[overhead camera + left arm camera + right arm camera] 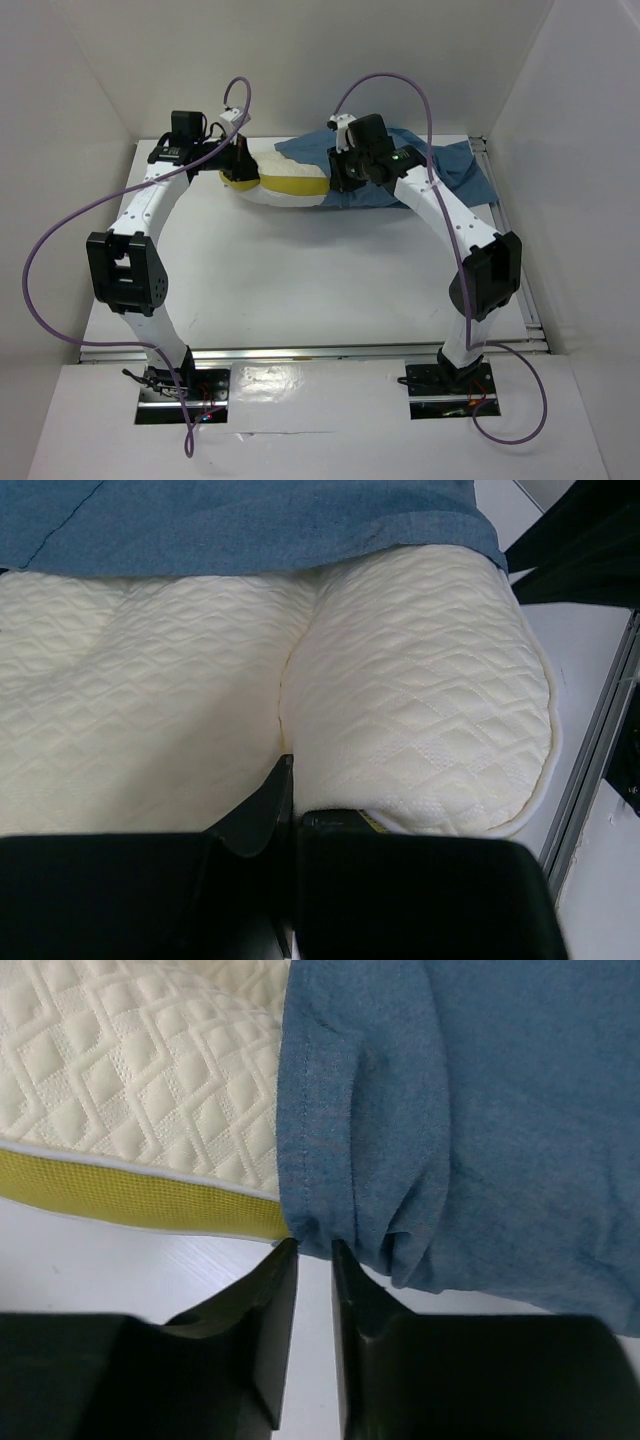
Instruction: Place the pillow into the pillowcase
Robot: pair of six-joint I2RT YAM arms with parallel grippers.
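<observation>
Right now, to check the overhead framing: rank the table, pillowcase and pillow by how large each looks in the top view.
1. table, by far.
2. pillowcase, though the right arm hides part.
3. pillow, only its exposed end showing.

Pillow (400,700) partly under pillowcase (250,520)

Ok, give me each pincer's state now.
Left pincer: shut on the pillow.
Right pincer: narrow gap at the pillowcase hem; grip cannot be told.

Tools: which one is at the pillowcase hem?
Right tool: its tips sit at the blue pillowcase hem. Left tool pinches the cream pillow.
</observation>
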